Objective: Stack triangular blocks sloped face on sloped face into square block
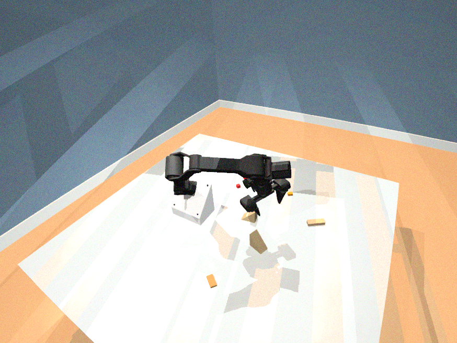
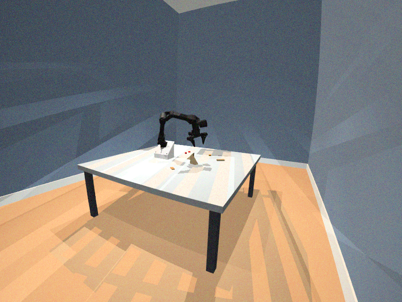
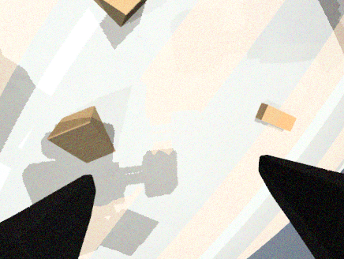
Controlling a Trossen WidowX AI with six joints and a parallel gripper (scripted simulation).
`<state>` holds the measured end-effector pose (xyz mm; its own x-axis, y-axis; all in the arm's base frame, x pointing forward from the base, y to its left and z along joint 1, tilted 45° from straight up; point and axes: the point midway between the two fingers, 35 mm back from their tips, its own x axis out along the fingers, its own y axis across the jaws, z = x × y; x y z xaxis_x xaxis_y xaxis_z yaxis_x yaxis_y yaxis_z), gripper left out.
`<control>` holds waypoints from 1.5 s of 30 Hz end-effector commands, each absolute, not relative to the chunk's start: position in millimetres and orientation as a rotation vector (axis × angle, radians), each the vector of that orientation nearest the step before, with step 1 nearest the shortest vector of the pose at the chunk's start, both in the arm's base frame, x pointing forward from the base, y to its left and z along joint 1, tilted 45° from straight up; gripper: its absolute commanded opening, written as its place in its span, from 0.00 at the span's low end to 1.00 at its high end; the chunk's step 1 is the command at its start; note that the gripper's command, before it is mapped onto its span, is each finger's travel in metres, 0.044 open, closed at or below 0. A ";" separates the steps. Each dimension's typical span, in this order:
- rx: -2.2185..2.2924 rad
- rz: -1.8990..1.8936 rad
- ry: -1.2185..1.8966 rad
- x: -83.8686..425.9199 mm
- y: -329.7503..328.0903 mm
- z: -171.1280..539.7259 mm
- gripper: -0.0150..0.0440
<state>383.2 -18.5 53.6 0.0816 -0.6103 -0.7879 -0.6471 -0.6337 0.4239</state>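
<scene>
My gripper (image 1: 269, 208) (image 2: 198, 144) (image 3: 178, 174) is open and empty, held above the table with its fingers pointing down. One tan triangular block (image 1: 258, 242) (image 2: 193, 159) (image 3: 83, 142) rests on the table, beside the gripper's shadow; in the wrist view it lies just beyond the left fingertip. The other triangular block (image 1: 250, 217) (image 3: 124, 7) lies a short way from it, nearer the arm's base, and is cut off at the top of the wrist view. In the exterior view it is largely hidden behind the first. The two blocks are apart.
A light plank (image 1: 316, 222) (image 2: 221, 159) (image 3: 279, 118) lies to the right. An orange block (image 1: 210, 281) (image 2: 172, 168) lies at the front left. A small yellow block (image 1: 289, 193) (image 2: 209, 154) and two red cubes lie farther back. The white arm base (image 1: 188, 209) (image 2: 163, 156) stands left.
</scene>
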 end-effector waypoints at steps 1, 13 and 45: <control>-2.256 1.899 1.433 360.5 -70.2 58.5 1.00; -2.226 2.020 1.460 350.6 -92.5 58.4 1.00; -2.227 2.018 1.458 351.5 -129.1 20.9 1.00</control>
<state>353.8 -124.1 24.8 -0.0923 -0.6919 -0.7161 -0.4617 -0.6075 0.6464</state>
